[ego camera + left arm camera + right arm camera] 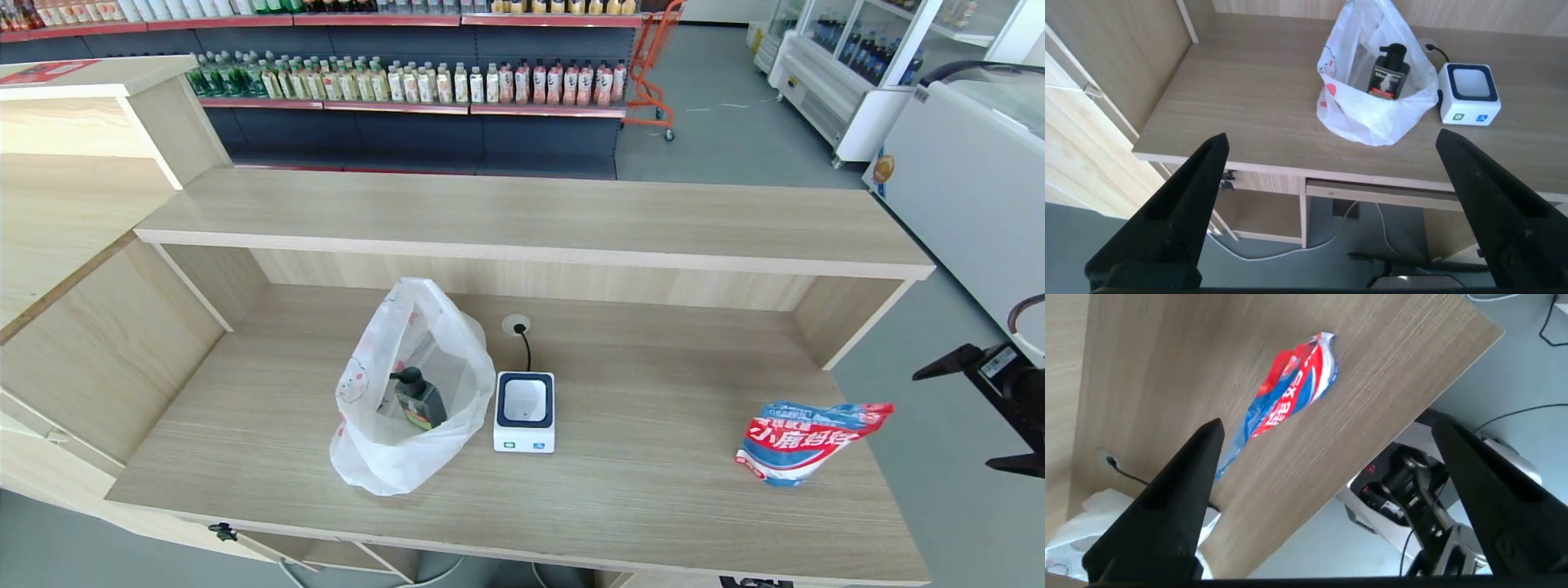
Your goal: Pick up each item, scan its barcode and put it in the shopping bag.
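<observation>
The shopping bag (384, 441) stands on the counter (653, 482) just at 9 o'clock of the scanner (525, 411), with a dark pump bottle (419, 398) inside. The blue-and-red pouch (804, 441) lies well off at the scanner's 3 o'clock. The left gripper (1333, 143) and right gripper (1327, 429) both gape wide, holding nothing

Matte black grippers.
The left gripper (1333, 143) and right gripper (1327, 425) have long, flat, tapering fingers (1184, 212); a white label (998, 362) and dark curved cable (1020, 309) sit at the right one.
</observation>
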